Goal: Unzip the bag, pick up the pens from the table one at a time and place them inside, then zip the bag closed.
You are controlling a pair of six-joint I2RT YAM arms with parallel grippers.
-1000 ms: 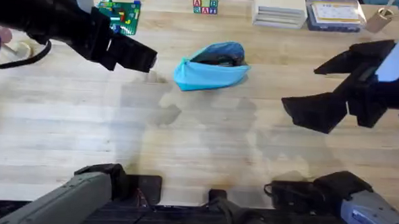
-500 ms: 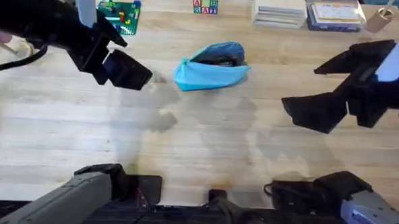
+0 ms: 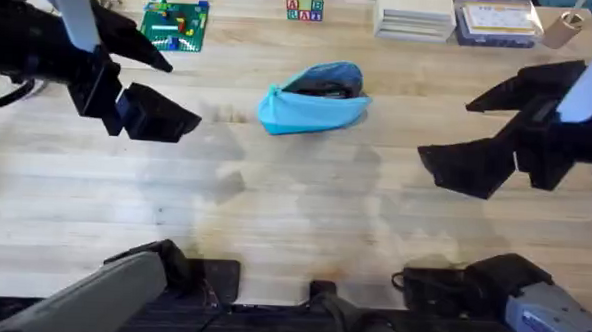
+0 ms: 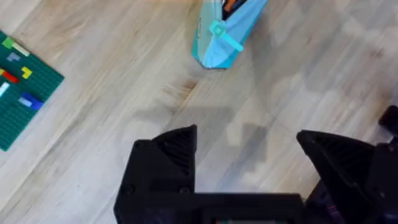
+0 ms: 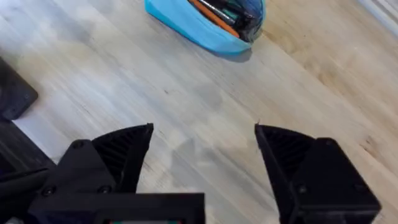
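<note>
The light blue bag (image 3: 312,100) lies on the table (image 3: 294,206) at centre back, its zip open, with dark pens (image 3: 330,84) lying inside. In the right wrist view the bag (image 5: 208,22) gapes and holds dark and orange pens (image 5: 221,9). In the left wrist view the bag's pointed end (image 4: 221,34) shows a teal zip pull. My left gripper (image 3: 164,95) hovers open well left of the bag, with nothing between its fingers (image 4: 165,155). My right gripper (image 3: 493,130) stands open far to the bag's right, also empty.
A green brick baseplate (image 3: 174,23) lies at the back left. Letter blocks (image 3: 304,6), a white stack (image 3: 414,15) and a clear blue-lidded box (image 3: 496,22) line the back edge. Bare wood stretches across the table's front half.
My left gripper has drawn back to the left, away from the bag. The right arm and the bag have stayed where they were.
</note>
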